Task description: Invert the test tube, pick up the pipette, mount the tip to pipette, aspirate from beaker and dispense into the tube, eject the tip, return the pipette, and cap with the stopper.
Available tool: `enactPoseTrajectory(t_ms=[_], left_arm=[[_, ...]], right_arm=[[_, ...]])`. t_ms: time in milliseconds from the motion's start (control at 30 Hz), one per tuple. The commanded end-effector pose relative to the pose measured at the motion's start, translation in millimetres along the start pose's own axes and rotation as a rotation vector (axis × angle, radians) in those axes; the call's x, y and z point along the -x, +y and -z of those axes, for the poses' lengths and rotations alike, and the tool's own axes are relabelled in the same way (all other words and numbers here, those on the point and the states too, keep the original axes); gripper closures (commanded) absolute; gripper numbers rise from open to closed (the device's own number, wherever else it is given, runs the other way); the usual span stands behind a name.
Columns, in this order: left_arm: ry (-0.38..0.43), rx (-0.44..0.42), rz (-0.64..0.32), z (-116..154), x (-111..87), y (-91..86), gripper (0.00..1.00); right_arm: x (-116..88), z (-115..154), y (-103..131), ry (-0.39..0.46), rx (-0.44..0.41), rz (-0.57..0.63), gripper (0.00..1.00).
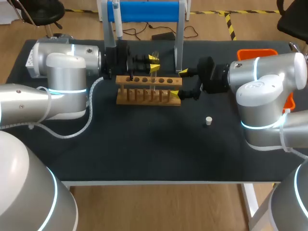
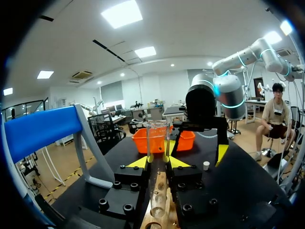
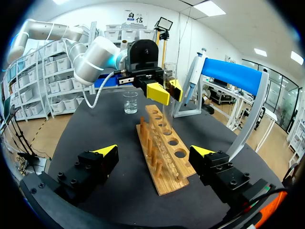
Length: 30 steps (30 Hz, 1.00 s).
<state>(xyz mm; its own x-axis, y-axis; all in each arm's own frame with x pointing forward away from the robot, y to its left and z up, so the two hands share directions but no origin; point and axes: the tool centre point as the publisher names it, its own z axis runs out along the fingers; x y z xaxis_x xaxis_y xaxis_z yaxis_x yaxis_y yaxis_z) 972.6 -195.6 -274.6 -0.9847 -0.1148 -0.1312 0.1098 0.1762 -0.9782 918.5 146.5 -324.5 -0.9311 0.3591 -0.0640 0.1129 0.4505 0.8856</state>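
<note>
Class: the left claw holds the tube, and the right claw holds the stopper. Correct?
No. The head view shows the stopper lying on the table, the right claw open. The left claw does hold the tube.

Robot body: silver-white shells, black ends, yellow tips.
Left arm (image 1: 62,82) and right arm (image 1: 264,82): rounded glossy housings, glowing cyan joint rings, white cable (image 1: 89,115) off the left. Left gripper (image 1: 154,64), right gripper (image 1: 179,83): black blocks, black cap screws (image 2: 127,208).
</note>
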Motion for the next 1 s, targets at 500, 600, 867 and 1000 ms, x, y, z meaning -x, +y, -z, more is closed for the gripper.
enactPoseTrajectory(t_ms=[500,600,867,1000], left_arm=[[-0.057,-0.026,0.006,-1,-3.9,9.4,1.00],[-0.057,-0.026,0.005,-3,-2.4,11.3,1.00],[-0.064,-0.006,0.029,-2,-3.0,14.6,0.00],[-0.068,-0.008,0.039,-1,-3.2,15.3,0.00]], right_arm=[[0,0,0,0.001,0.000,0.000,0.00],[0,0,0,0.001,0.000,0.000,0.00],[0,0,0,0.001,0.000,0.000,0.00],[0,0,0,0.001,0.000,0.000,0.00]])
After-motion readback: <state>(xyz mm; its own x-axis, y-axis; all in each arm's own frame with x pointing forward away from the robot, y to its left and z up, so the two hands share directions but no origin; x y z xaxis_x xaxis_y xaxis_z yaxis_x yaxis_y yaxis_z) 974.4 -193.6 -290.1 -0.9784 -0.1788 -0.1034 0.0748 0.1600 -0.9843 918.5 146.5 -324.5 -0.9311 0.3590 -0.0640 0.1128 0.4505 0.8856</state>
